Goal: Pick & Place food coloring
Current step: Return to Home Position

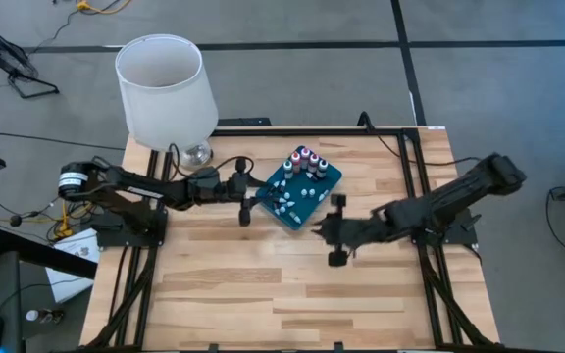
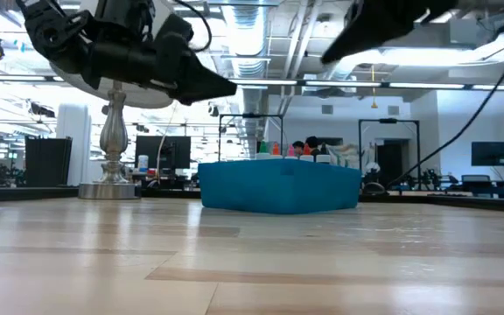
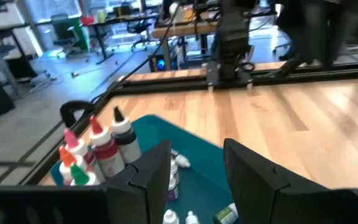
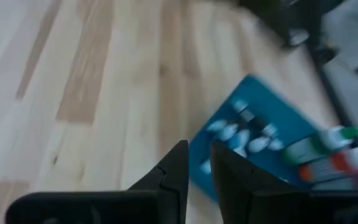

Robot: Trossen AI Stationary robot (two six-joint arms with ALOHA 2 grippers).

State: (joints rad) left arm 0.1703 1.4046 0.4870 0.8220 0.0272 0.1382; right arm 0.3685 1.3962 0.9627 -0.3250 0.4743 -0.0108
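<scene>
1. Table (image 1: 263, 294): pale wood, bare in front.
2. Right gripper (image 1: 336, 228): above the table, just beside the tray's front corner. The right wrist view shows its fingers (image 4: 173, 168) narrowly parted with nothing between them.
3. Left gripper (image 1: 245, 201): just beside the tray's left corner. Jaws partly open and released (left wrist view).
4. Tray (image 1: 300, 218): teal, mid-table.
5. Food coloring (image 1: 307, 162): all inside the tray.
   - High view: taller bottles stand upright in the far corner, and small whitish ones lie on the floor.
   - Low view: only the caps (image 2: 287, 150) clear the wall.
   - Left wrist view: red, green and black tops (image 3: 101, 149).
6. Lamp (image 1: 165, 88): white shade, far left.
</scene>
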